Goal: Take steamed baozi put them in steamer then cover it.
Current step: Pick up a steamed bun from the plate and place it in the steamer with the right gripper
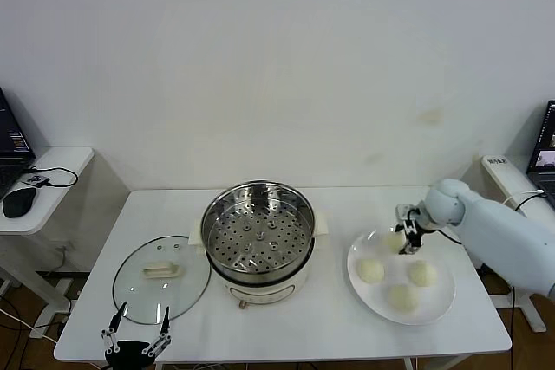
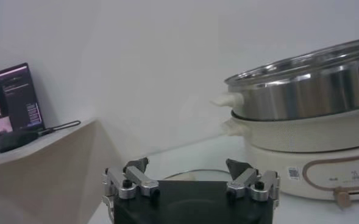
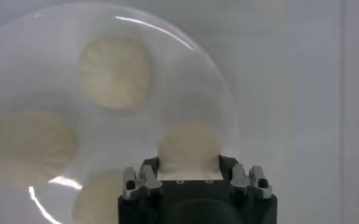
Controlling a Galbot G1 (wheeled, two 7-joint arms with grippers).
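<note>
Baozi point(image 1: 395, 240) at the white plate's point(image 1: 438, 308) twelve o'clock sits clenched in the right gripper point(image 1: 407, 238); left gripper point(image 1: 136, 333) released over the white table point(image 1: 347, 205).

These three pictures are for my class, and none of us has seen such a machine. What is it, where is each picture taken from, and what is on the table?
It is a two-armed robot. The wide picture comes from a camera on its head, looking down at a white table. The other two come from cameras on its wrists, each looking past that arm's own gripper.

On the table sit a shiny steamer with an empty perforated tray, a glass cover lying flat to its left, and a white plate with four baozi.

The right gripper is down at the plate, its fingers on either side of the farthest baozi, which is just being lifted. The left gripper waits open at the table's near edge, holding nothing.
</note>
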